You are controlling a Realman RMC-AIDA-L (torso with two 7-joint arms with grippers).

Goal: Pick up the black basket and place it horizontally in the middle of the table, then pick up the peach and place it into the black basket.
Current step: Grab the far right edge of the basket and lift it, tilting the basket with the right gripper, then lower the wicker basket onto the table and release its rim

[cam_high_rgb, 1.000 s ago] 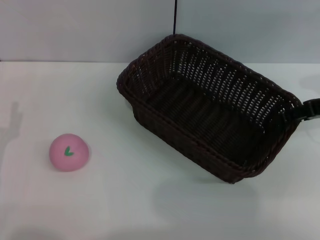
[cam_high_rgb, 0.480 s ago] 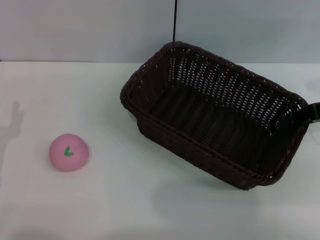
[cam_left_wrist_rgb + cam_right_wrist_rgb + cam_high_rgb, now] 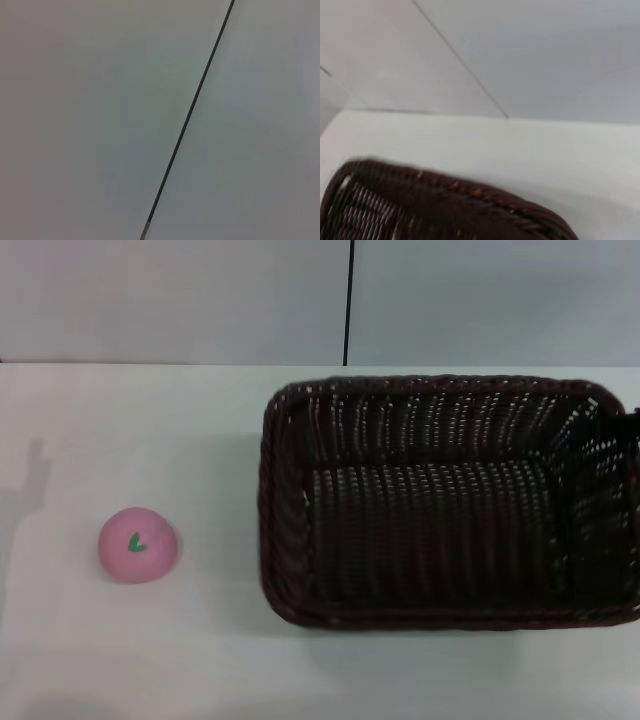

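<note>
The black basket (image 3: 440, 386) lies level with its long side across the table (image 3: 200, 660), right of the middle, open side up and empty. Its braided rim also shows in the right wrist view (image 3: 450, 197). My right gripper (image 3: 633, 435) shows only as a dark piece at the picture's right edge, on the basket's right end wall. I cannot tell whether the basket rests on the table or hangs just above it. The peach (image 3: 138, 544), pink with a green leaf mark, sits on the table at the left, well apart from the basket. My left gripper is out of view.
A grey wall with a thin dark vertical seam (image 3: 347, 300) stands behind the table's far edge. The left wrist view shows only that wall and the seam (image 3: 190, 115). Bare tabletop lies between the peach and the basket.
The basket has swung from a slanted, tilted pose to lie square and level, and shifted slightly right. The peach has not moved.
</note>
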